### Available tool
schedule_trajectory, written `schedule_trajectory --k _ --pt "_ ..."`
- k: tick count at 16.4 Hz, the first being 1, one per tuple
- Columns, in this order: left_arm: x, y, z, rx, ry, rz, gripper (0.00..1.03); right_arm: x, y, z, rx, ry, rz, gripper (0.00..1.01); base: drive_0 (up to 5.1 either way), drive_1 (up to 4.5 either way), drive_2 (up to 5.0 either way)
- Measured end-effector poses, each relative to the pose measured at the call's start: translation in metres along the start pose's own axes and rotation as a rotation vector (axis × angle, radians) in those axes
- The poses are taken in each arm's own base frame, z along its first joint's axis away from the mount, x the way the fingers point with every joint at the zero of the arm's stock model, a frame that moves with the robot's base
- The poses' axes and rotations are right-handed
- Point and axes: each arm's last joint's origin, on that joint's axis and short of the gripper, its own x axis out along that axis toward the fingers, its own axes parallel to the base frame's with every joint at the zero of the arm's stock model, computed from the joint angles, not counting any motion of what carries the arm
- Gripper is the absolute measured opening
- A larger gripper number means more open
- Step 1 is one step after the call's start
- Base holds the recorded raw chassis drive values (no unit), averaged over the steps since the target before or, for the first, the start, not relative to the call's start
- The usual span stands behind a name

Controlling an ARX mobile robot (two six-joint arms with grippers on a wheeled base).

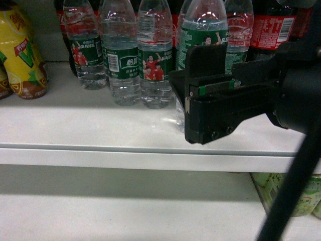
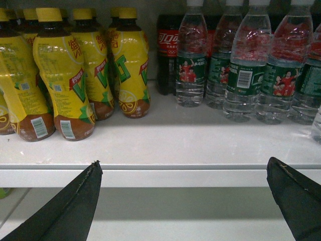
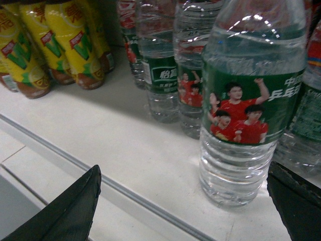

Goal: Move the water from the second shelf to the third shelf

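We see the target water bottle [image 3: 251, 108] upright on the white shelf [image 1: 100, 128], close to its front edge, fwd of the other water bottles [image 1: 135, 55], which stand upright in a row further back. It's clear plastic w/ ribbed lower body, water inside, and a green label showing ppl in red shirts w/ arms raised, plus white lettering. In head view only part of it [image 1: 203, 30] shows. Cap not visible in any view. Below runs the next white shelf [image 1: 125, 211], w/ a bare stretch under the bottle.
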Motion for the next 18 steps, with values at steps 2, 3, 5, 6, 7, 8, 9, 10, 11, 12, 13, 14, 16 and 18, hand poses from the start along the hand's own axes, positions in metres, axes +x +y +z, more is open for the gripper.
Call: schedule_trajectory --k 2,3,5,6,7,8,9,10,11,12,13,14,16,18 --pt "0.000 0.000 0.000 0.000 0.000 0.000 0.98 0.013 -0.002 0.007 -0.009 -0.023 -0.052 0.98 0.0 0.00 0.0" --pt "0.000 0.000 0.000 0.000 0.000 0.000 0.98 0.020 -0.003 0.006 -0.014 -0.020 -0.070 0.98 0.0 0.00 0.0" --pt "0.000 0.000 0.000 0.000 0.000 0.000 0.98 0.032 -0.005 0.006 -0.015 -0.011 -0.100 0.98 0.0 0.00 0.0" --pt "0.000 0.000 0.000 0.000 0.000 0.000 0.98 0.036 -0.005 0.009 -0.016 -0.020 -0.113 0.98 0.0 0.00 0.0" --pt "0.000 0.000 0.000 0.000 0.000 0.000 0.98 0.040 -0.006 0.011 -0.016 -0.028 -0.125 0.98 0.0 0.00 0.0" --pt "0.000 0.000 0.000 0.000 0.000 0.000 0.98 0.045 -0.007 0.013 -0.016 -0.029 -0.144 0.98 0.0 0.00 0.0" --pt "0.000 0.000 0.000 0.000 0.000 0.000 0.98 0.050 -0.008 0.012 -0.016 -0.025 -0.153 0.98 0.0 0.00 0.0" --pt "0.000 0.000 0.000 0.000 0.000 0.000 0.98 0.054 -0.008 0.011 -0.017 -0.020 -0.163 0.98 0.0 0.00 0.0" --pt "0.000 0.000 0.000 0.000 0.000 0.000 0.98 0.058 -0.009 0.011 -0.018 -0.020 -0.167 0.98 0.0 0.00 0.0" --pt "0.000 0.000 0.000 0.000 0.000 0.000 0.98 0.061 -0.010 0.012 -0.018 -0.023 -0.177 0.98 0.0 0.00 0.0" --pt "0.000 0.000 0.000 0.000 0.000 0.000 0.98 0.065 -0.010 0.013 -0.020 -0.027 -0.189 0.98 0.0 0.00 0.0" --pt "0.000 0.000 0.000 0.000 0.000 0.000 0.98 0.069 -0.012 0.013 -0.020 -0.027 -0.195 0.98 0.0 0.00 0.0" --pt "0.000 0.000 0.000 0.000 0.000 0.000 0.98 0.076 -0.017 0.012 -0.017 -0.031 -0.225 0.98 0.0 0.00 0.0" --pt "0.000 0.000 0.000 0.000 0.000 0.000 0.98 0.082 -0.018 0.013 -0.014 -0.038 -0.242 0.98 0.0 0.00 0.0"
